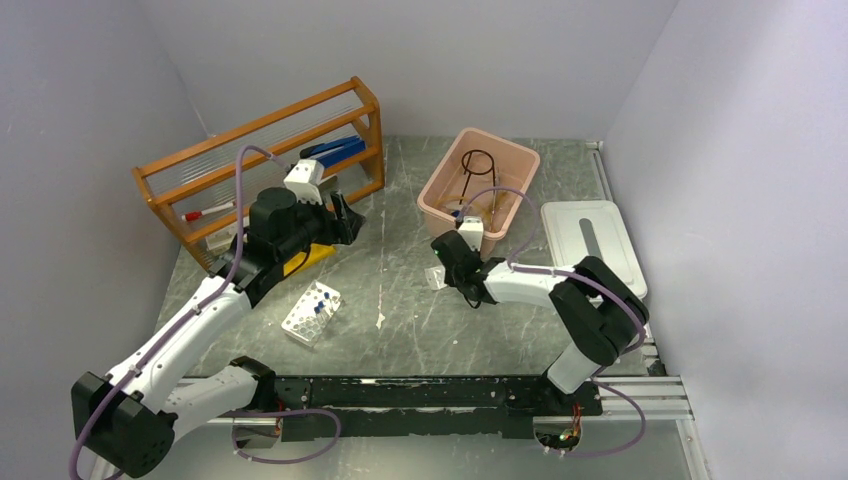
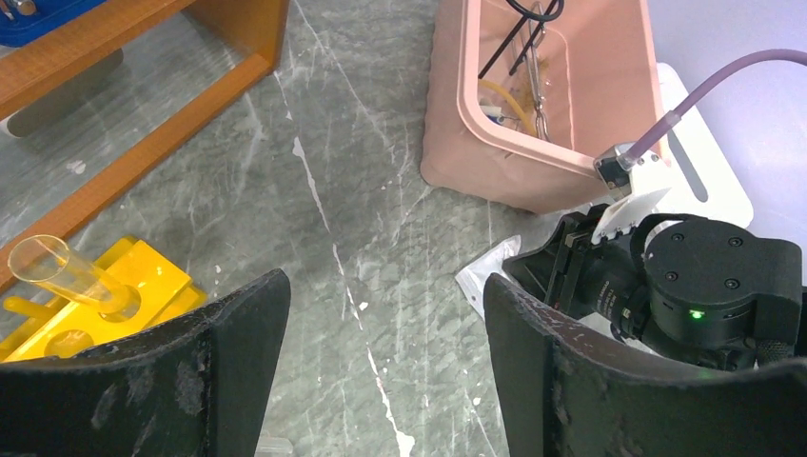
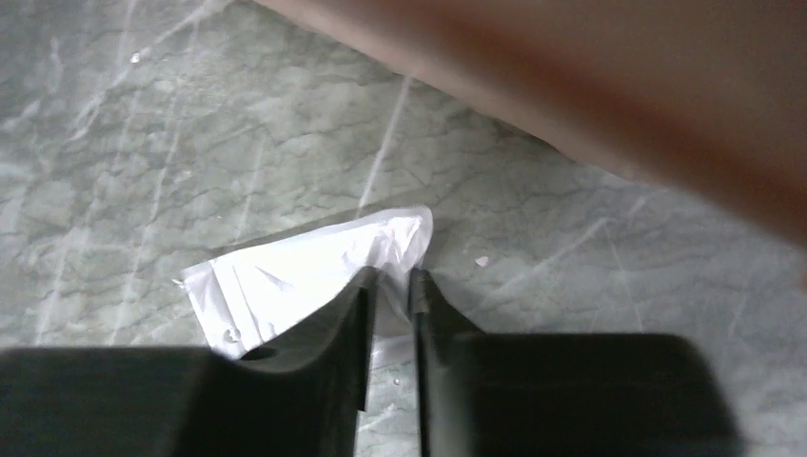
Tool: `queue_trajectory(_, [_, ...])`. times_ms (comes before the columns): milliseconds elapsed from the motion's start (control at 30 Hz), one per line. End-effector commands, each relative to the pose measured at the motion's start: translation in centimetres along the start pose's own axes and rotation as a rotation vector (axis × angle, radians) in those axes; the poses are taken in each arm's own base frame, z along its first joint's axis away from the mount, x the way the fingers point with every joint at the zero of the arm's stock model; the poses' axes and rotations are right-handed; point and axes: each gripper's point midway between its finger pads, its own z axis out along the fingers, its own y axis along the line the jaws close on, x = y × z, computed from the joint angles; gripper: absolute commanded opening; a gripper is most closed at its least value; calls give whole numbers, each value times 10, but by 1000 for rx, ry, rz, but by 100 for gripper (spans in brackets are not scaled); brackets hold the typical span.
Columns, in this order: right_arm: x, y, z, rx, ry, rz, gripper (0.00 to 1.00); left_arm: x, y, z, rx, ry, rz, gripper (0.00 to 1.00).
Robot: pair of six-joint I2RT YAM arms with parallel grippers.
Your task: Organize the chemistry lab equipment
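A white plastic packet (image 3: 285, 276) lies flat on the marble table (image 1: 400, 320), just in front of the pink bin (image 1: 437, 197). My right gripper (image 3: 390, 286) is down on it, its jaws almost together and pinching the packet's right edge. The packet's corner (image 2: 481, 271) peeks out beside the right arm in the left wrist view. The black wire tripod (image 1: 478, 165) and an amber tube (image 2: 504, 100) sit inside the bin. My left gripper (image 2: 385, 324) hovers open over bare table near the shelf, holding nothing. A white rack of blue-capped vials (image 1: 312, 312) rests left of centre.
The orange wooden shelf (image 1: 260, 130) stands at the back left with a blue item (image 1: 335, 150) on it. A yellow holder (image 2: 124, 286) with a clear tube (image 2: 67, 271) lies under my left arm. A white lid (image 1: 595, 240) lies right of the bin.
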Motion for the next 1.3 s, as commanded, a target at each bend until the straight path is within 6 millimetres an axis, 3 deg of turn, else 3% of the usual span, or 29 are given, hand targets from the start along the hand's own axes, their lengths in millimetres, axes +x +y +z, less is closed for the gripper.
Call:
queue_trajectory(0, [26, 1, -1, -54, 109, -112, 13, -1, -4, 4, 35, -2, -3, 78])
queue_trajectory(100, [23, 5, -7, -78, 110, -102, 0, 0, -7, 5, 49, 5, -2, 78])
queue_trajectory(367, [-18, 29, -37, -212, 23, -70, 0, 2, -7, 5, 54, 15, 0, 77])
queue_trajectory(600, [-92, 45, -88, -311, -157, -27, 0, -3, 0, 2, 11, -11, -7, 77])
queue_trajectory(800, [-173, 21, -114, -253, -323, 57, 0, -4, -1, 1, 15, -15, -8, 77])
queue_trajectory(900, [-204, -4, -110, -204, -358, 134, 0, -4, -2, 1, 19, -14, -6, 77])
queue_trajectory(1000, [-222, -30, -97, -127, -353, 198, 0, -5, -1, 0, 16, -18, -5, 77])
queue_trajectory(1267, [-205, -57, -42, 55, -217, 179, 0, -4, -2, 1, 23, -12, -5, 77])
